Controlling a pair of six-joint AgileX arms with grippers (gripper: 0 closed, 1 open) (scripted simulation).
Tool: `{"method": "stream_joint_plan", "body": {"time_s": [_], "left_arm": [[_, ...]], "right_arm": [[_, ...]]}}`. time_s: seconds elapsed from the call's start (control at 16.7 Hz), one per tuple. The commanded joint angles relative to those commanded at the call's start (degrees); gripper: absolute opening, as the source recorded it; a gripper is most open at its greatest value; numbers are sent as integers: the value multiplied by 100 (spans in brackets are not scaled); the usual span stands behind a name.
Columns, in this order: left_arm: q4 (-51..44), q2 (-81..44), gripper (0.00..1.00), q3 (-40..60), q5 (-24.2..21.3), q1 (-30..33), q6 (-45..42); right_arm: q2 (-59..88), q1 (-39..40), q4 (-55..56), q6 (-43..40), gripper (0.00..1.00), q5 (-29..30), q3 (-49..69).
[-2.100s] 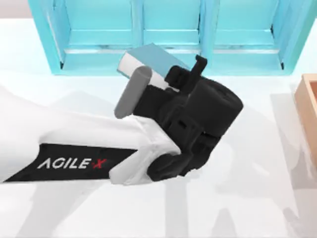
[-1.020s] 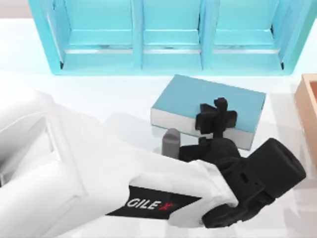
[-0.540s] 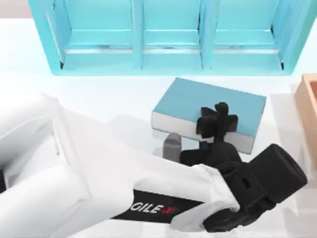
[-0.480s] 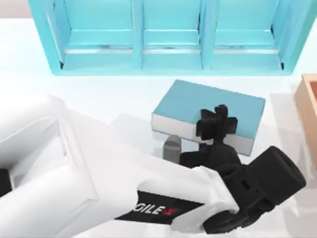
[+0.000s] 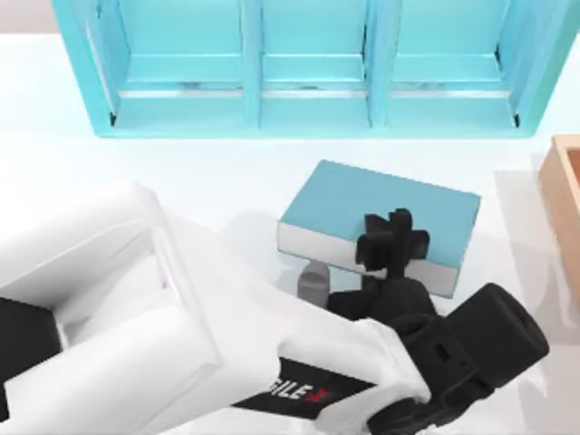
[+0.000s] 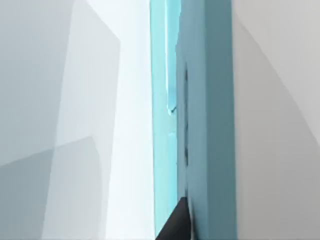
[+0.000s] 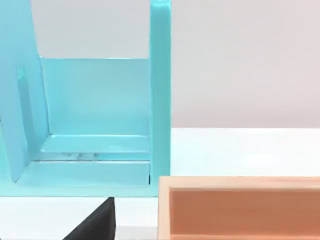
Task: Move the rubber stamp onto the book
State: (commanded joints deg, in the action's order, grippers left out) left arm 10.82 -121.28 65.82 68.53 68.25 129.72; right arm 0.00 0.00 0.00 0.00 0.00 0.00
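Left end effector point(image 5: 395, 246) hangs over the near long edge of the book point(image 5: 362, 199), with the arm reaching in from the bench's point(image 5: 181, 172) left. It is pinching the book, though its black body masks the tips from above.

The book is held above mid-bench, cover up and slightly skewed, in front of the shelf unit point(image 5: 254, 118) and apart from it. I can't place the rubber stamp. My guess is the book goes down before the stamp is moved, so I'd treat this as the book's set-down step.

How I'd set the stamp on it well afterwards:
- Shift toward the shelf side first. The current spot is too close to the book's edge, and a small upright block released there could tip off onto the bench.
- Come down straight and get the base flat on the cover before releasing.
- Release slowly and lift straight up. Any sideways drag topples it or slides the book.
- Keep the wrist off the white page edge.

Right arm is idle. Its wrist camera faces the shelf's end compartment and the orange-brown box point(image 5: 564, 195) at the bench's right.

Count: 1 book, 1 shelf unit (3 full compartments seen from above), 1 box, 0 stamps confirmed.
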Motion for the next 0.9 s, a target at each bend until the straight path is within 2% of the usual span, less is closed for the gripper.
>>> {"method": "stream_joint_plan", "body": {"time_s": [0.78,0.9], "left_arm": [[0,0,98,0,0,0,0],[0,0,100,0,0,0,0]], "right_arm": [[0,0,0,0,100,0,0],[0,0,0,0,100,0,0]]}}
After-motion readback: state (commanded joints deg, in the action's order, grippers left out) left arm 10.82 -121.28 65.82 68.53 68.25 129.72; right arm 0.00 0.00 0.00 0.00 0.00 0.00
